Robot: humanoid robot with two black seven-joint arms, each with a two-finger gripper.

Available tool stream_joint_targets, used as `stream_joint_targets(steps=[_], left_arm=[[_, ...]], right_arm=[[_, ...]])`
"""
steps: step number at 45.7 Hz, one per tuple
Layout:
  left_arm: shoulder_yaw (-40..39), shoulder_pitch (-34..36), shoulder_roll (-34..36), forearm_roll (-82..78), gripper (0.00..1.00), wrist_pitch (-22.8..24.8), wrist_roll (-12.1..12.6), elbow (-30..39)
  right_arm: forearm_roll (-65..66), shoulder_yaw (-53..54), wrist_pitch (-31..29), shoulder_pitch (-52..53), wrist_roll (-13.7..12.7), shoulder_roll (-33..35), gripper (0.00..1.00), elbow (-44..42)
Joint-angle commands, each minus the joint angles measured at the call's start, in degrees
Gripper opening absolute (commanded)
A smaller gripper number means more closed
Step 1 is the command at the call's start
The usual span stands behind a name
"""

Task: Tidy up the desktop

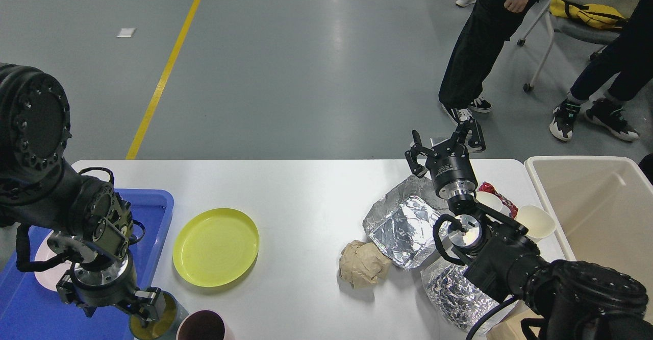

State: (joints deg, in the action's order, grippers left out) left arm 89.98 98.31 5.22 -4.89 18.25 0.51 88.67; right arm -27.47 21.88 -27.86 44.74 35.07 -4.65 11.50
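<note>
Desktop (306,197): white, wide, centre of scene; clutter at both ends, bare in the middle.
Left gripper (109,307): near-left corner, pointing down; jaws spread, one finger at the rim of the grey-blue cup (160,319); contact with it not discernible.
Cups: grey-blue cup with yellow-green inside, touching or just beside the blue tray (153,207) edge; maroon cup (204,327) just right of it, cut by the near edge.
Tray contents: pink plate (43,273), largely hidden behind the left arm.
Yellow plate (216,246): flat on desktop, right of tray, apart from both cups.
Right gripper (443,143): far-right, pointing away; jaws spread, holding nothing.
Right-side clutter: foil tray (403,225), crumpled foil (454,289), brown paper ball (363,263), two white cups (535,220), red wrapper (497,192).
Beige bin (597,212): far right, beside desktop.
Risk, left: off-centre closure on the cup rim likely to tip the cup or knock the maroon neighbour off the near edge.
Risk, right: arm held well above foil; a level swing unlikely to drag it.
</note>
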Motion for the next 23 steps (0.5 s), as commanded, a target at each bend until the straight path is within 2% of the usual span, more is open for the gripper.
stream_joint_targets(steps=[1,6,14,23], left_arm=[[-0.2,-2.3,0.0,0.9,0.96,-4.1,0.1,-0.2],[-0.6,-4.1,-0.4,1.0,0.96,-6.7,0.2,-0.3],[-1.6,-5.4,-0.5,1.7,0.94,-7.5,0.2,-0.6],[-1.6,-7.2,-0.5,3.3,0.94,-11.9,0.2,-0.8]], right_arm=[[0.0,0.0,-0.1,0.0,0.0,0.0,1.00,0.0],[0.0,0.0,-0.1,0.0,0.0,0.0,1.00,0.0],[0.0,0.0,0.0,0.0,0.0,0.0,1.00,0.0],[0.0,0.0,0.0,0.0,0.0,0.0,1.00,0.0]])
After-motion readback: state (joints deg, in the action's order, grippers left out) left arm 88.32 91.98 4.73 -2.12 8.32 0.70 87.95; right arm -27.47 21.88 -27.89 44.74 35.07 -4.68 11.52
